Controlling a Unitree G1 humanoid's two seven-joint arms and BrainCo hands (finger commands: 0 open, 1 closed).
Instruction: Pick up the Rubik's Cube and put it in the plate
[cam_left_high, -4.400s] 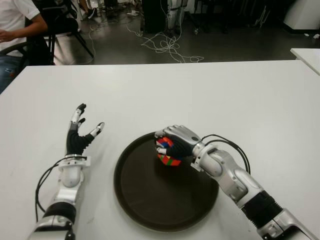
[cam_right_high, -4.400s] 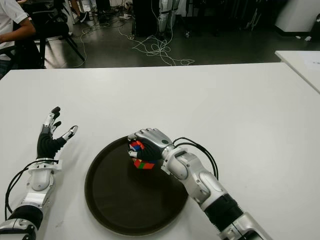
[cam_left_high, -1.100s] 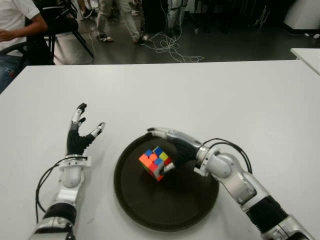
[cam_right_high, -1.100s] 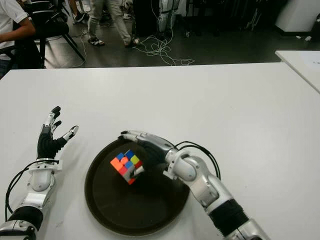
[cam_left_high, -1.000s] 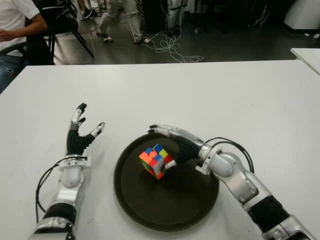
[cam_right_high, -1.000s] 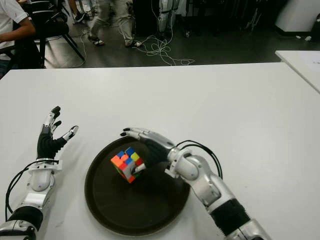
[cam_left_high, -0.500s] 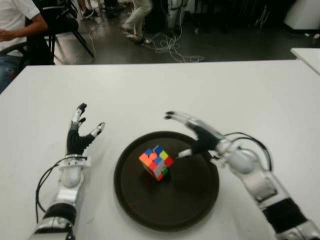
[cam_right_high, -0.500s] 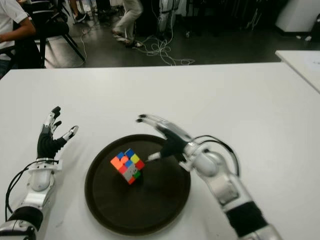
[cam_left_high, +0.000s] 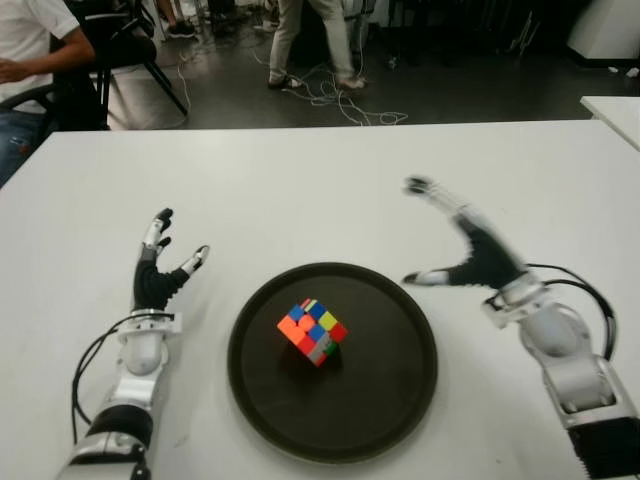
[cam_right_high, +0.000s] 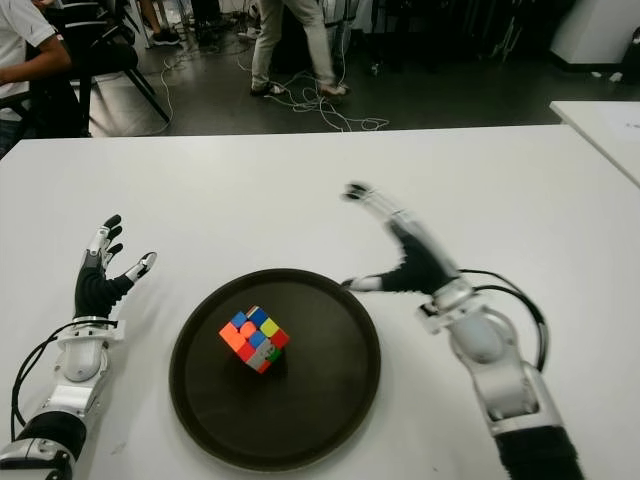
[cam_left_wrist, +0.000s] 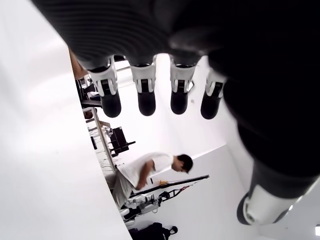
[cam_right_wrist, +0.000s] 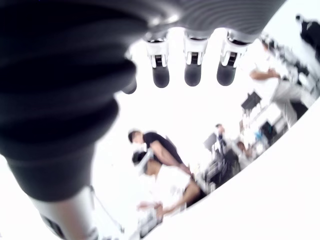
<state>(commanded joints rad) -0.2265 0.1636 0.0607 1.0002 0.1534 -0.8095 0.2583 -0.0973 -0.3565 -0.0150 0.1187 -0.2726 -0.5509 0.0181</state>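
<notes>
The Rubik's Cube (cam_left_high: 312, 332) lies tilted near the middle of the round dark plate (cam_left_high: 390, 400) on the white table (cam_left_high: 300, 190). My right hand (cam_left_high: 462, 247) hovers just right of the plate's far rim, fingers spread wide and holding nothing. Its wrist view shows only straight fingers (cam_right_wrist: 192, 70) against the room. My left hand (cam_left_high: 160, 262) shows to the left of the plate, fingers spread and pointing away from me. Nothing is in its grasp in the left wrist view either, where the fingers (cam_left_wrist: 146, 95) stand apart.
A person in a white shirt (cam_left_high: 30, 40) sits beyond the table's far left corner. Another person (cam_left_high: 310, 40) walks among cables on the floor behind the table. A second white table's corner (cam_left_high: 612, 112) shows at the far right.
My right hand let go of the cube inside the plate, opened, then pulled back up and to the right, off the plate. The cube stayed there. The left hand has not moved.
</notes>
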